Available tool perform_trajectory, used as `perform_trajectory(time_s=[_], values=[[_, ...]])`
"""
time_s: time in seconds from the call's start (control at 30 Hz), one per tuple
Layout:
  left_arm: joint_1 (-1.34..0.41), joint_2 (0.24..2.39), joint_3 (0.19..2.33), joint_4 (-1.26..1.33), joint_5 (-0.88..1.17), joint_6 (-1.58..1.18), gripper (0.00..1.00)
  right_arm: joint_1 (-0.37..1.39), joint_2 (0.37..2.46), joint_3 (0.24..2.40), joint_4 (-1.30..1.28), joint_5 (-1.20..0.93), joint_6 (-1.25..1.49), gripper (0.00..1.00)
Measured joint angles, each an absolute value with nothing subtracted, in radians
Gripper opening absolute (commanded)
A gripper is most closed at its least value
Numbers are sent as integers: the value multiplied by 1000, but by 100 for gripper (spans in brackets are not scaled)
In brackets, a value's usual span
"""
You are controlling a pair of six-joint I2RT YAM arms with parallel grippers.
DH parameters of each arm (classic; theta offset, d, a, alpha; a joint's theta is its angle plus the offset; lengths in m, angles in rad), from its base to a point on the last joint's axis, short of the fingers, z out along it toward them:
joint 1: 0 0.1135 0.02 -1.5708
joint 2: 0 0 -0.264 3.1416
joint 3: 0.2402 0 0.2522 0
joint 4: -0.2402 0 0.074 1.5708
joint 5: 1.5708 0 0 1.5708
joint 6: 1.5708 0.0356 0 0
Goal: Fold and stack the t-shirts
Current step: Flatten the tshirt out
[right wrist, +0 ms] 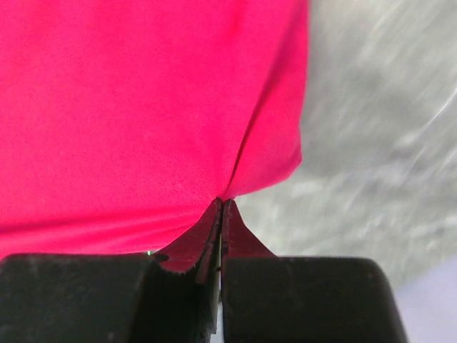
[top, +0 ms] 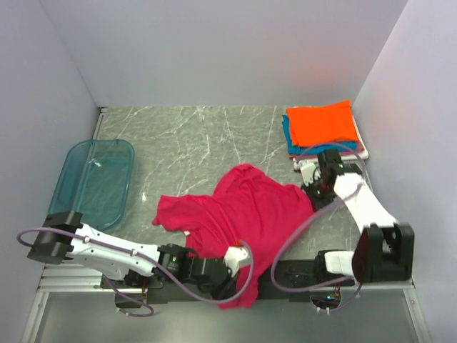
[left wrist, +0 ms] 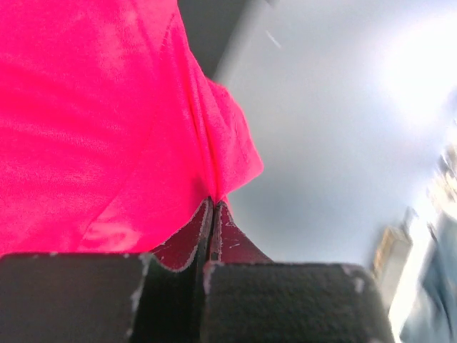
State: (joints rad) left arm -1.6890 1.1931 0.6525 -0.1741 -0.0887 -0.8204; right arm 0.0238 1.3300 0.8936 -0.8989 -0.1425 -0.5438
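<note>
far centre table: open | left: tray (translucent) | right: folded stack

Left arm, right arm: white shells, black joints, lilac cables; left claw, right claw black, scuffed.

Magenta-red cloth t-shirt: soft, matt, a fine knit rumpled into folds, no sheen anywhere. In close on the left gripper, the black fingers are smooth enough to catch a red tint, and their edges are scuffed pale. The blocks behind them are grainy, rough matt black. The right gripper has the same finish. Grey veined table top looks like stone, smooth with a dull gloss. Translucent blue plastic tray is glossy, with glints along it. Folded orange cloth shirt is matt. White arm shells are smooth plastic.
</note>
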Motion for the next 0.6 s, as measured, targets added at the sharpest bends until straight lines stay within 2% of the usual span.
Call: perform_trajectory(time_s=[0.07,0.1,0.13,0.17,0.2,0.23,0.27,0.3,0.33,0.4,0.5,0.6], values=[[-1747,1192,641,-154,-36,-848,4,21,1225,846,-982,-136,-602,0],[-1769,1192,635,-152,-19,-859,9,20,1180,826,-1023,-137,-631,0],[-1796,1192,626,-149,-4,-878,14,20,1149,811,-1056,-138,-652,9],[-1816,1189,619,-149,4,-893,22,19,1117,796,-1094,-143,-672,17],[-1832,1182,612,-157,11,-910,38,19,1090,788,-1130,-143,-692,25],[-1852,1165,607,-180,20,-930,45,19,1074,787,-1148,-138,-711,40],[-1869,1138,605,-212,21,-955,53,15,1059,791,-1158,-139,-723,49],[-1881,1105,605,-245,9,-975,70,13,1053,809,-1174,-144,-738,56],[-1891,1056,606,-287,-24,-992,77,12,1054,832,-1183,-160,-751,63],[-1893,951,625,-384,-110,-1042,92,12,1080,921,-1200,-211,-769,65],[-1879,796,686,-516,-316,-1140,97,12,1176,1071,-1192,-354,-788,66],[-1817,657,713,-599,-503,-1247,95,34,1361,1213,-1159,-521,-786,66]])
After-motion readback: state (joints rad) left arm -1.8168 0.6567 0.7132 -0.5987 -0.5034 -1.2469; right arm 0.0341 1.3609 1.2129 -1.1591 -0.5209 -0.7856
